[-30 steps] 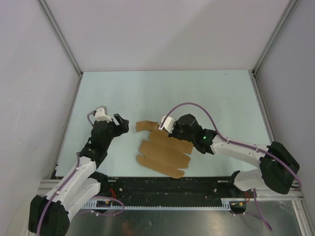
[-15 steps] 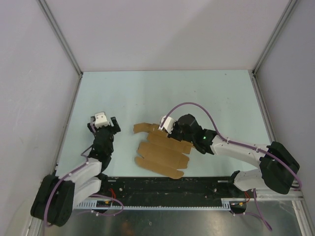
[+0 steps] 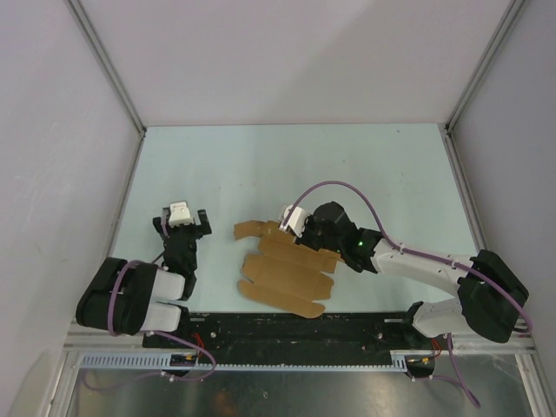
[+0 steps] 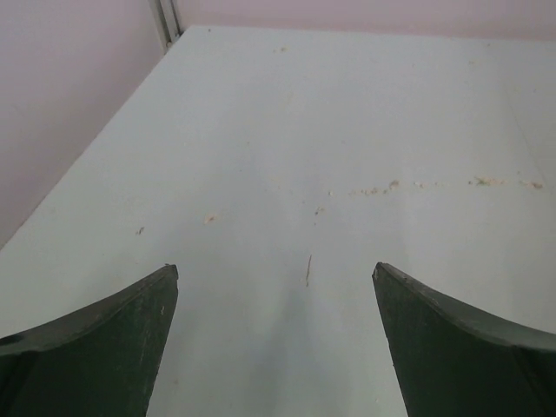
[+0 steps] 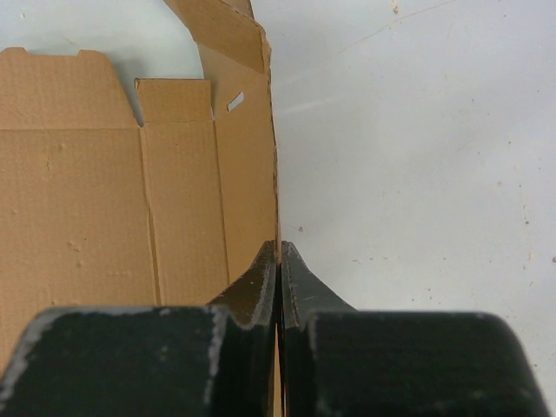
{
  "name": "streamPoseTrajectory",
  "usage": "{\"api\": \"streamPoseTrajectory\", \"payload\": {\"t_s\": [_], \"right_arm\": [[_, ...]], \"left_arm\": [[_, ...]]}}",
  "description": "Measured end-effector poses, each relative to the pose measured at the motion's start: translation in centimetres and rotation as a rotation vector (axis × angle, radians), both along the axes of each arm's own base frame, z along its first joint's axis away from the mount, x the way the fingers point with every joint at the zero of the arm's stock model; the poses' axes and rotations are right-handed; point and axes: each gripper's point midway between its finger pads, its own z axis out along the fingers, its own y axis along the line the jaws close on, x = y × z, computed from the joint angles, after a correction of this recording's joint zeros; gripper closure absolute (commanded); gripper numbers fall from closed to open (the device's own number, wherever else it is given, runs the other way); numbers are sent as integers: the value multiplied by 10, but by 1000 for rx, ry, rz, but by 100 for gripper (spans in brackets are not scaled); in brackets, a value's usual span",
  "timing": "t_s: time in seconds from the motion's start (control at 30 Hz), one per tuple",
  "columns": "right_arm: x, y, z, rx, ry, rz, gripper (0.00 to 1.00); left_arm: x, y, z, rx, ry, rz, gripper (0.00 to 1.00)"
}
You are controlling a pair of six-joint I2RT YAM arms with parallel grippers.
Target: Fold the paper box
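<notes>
The paper box (image 3: 282,269) is a flat brown die-cut sheet with rounded tabs, lying near the table's front middle. In the right wrist view it (image 5: 113,200) fills the left half. My right gripper (image 3: 294,233) is shut on the sheet's far edge; its fingers pinch the edge (image 5: 279,252), which stands raised. My left gripper (image 3: 181,233) is open and empty, to the left of the sheet and apart from it. Its view shows only bare table between the fingertips (image 4: 276,278).
White walls with metal corner posts (image 3: 109,74) enclose the pale table (image 3: 287,165). A black rail (image 3: 287,328) runs along the near edge. Small crumbs (image 4: 382,187) lie on the table ahead of the left gripper.
My left arm has drawn back toward its base and folded down, away from the sheet. My right gripper has kept hold of the sheet's edge, which shifted slightly left.
</notes>
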Motion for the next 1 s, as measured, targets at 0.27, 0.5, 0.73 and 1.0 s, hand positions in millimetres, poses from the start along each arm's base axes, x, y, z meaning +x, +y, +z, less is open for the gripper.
{"api": "streamPoseTrajectory", "payload": {"t_s": [0.27, 0.5, 0.73, 1.0], "right_arm": [[-1, 2, -3, 1, 12, 1, 100], [-2, 3, -5, 0, 16, 6, 100], [2, -1, -5, -22, -2, -16, 100], [6, -15, 0, -71, -53, -43, 100]], "left_arm": [[3, -2, 17, -3, -64, -8, 1], [-9, -16, 78, 1, -242, 12, 0], [-22, -14, 124, -162, -320, 81, 0], [-4, -34, 104, -211, -147, 18, 0]]}}
